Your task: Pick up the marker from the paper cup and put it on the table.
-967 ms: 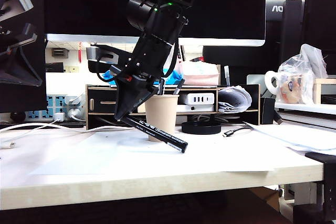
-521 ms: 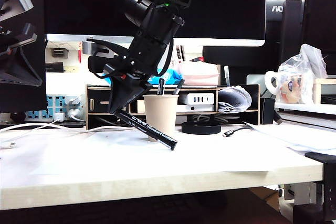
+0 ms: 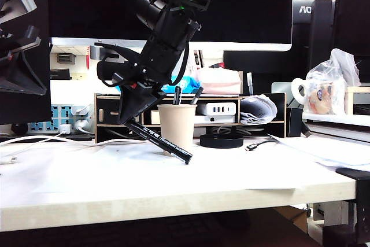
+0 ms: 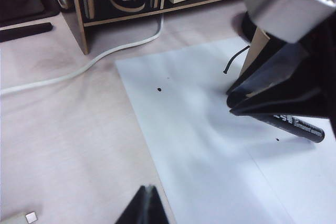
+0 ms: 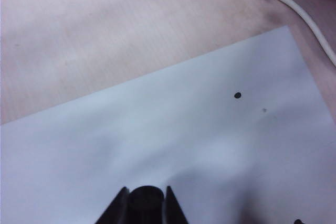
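Note:
The long black marker (image 3: 159,140) with white lettering slants down across the front of the beige paper cup (image 3: 179,118). Its lower end sits at the white sheet on the table (image 3: 173,201). My right gripper (image 3: 128,121) is shut on the marker's upper end, left of the cup. In the right wrist view the marker's round end (image 5: 145,199) fills the gap of the right gripper (image 5: 146,187). The left wrist view shows the marker (image 4: 296,128), the cup's edge (image 4: 260,45) and my shut, empty left gripper (image 4: 148,187) over the table, away from them.
Two dark pens (image 3: 176,94) stand in the cup. A black-and-wood drawer shelf (image 3: 115,114) and a black round puck (image 3: 221,141) lie behind it. A white mug (image 3: 300,93) stands far right. A white cable (image 3: 34,143) runs at the left, and a paper sheet (image 3: 87,172) lies on the desk.
My right gripper has shifted a little left and tipped, carrying the marker with it. The marker's lower end has moved left along the sheet. The left arm is still.

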